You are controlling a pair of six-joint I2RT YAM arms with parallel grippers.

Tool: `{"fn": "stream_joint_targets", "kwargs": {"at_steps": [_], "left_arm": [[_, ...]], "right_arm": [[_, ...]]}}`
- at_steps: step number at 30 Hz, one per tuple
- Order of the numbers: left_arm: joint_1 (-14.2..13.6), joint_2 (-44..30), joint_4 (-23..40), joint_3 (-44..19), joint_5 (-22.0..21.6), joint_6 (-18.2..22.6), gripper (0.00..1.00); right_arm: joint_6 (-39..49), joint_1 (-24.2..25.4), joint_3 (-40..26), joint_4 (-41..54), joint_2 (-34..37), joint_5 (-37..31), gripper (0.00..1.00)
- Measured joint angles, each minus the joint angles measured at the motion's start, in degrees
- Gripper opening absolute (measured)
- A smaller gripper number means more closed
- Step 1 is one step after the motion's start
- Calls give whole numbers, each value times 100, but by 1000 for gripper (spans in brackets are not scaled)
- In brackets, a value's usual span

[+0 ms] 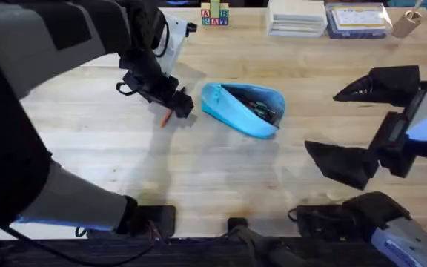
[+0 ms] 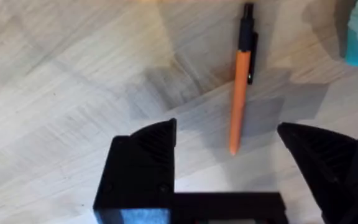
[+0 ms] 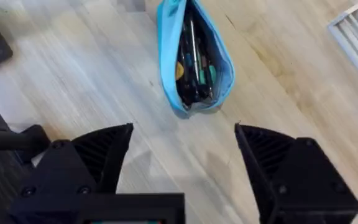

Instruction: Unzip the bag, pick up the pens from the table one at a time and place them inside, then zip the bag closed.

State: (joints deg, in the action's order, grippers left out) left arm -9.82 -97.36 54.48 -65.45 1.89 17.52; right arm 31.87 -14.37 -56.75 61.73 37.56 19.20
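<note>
The light blue bag (image 1: 243, 110) lies unzipped mid-table, its mouth gaping with several pens inside (image 3: 194, 59). An orange pen with a black end (image 2: 241, 78) lies on the table (image 1: 199, 170) just left of the bag; its orange tip (image 1: 166, 119) pokes out under my left gripper (image 1: 170, 104). That left gripper (image 2: 229, 146) hovers open right above the pen, fingers straddling its tip. My right gripper (image 1: 362, 126) hangs open right of the bag, nothing between its fingers (image 3: 185, 155).
Along the far edge stand toy letter blocks (image 1: 215, 15), a stack of white trays (image 1: 296, 18), a blue-lidded box (image 1: 357, 19) and a small cup (image 1: 408, 22). A white sheet (image 1: 170, 41) lies behind the left arm.
</note>
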Motion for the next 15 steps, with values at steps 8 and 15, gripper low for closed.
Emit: {"fn": "stream_joint_targets", "kwargs": {"at_steps": [8, 15], "left_arm": [[0, 0, -258, 0, -1, 0, 995], [0, -9, -310, 0, 0, 0, 995]], "right_arm": [[-1, 1, 0, 0, -1, -11, 998], [-1, 0, 0, 0, -1, -11, 998]]}}
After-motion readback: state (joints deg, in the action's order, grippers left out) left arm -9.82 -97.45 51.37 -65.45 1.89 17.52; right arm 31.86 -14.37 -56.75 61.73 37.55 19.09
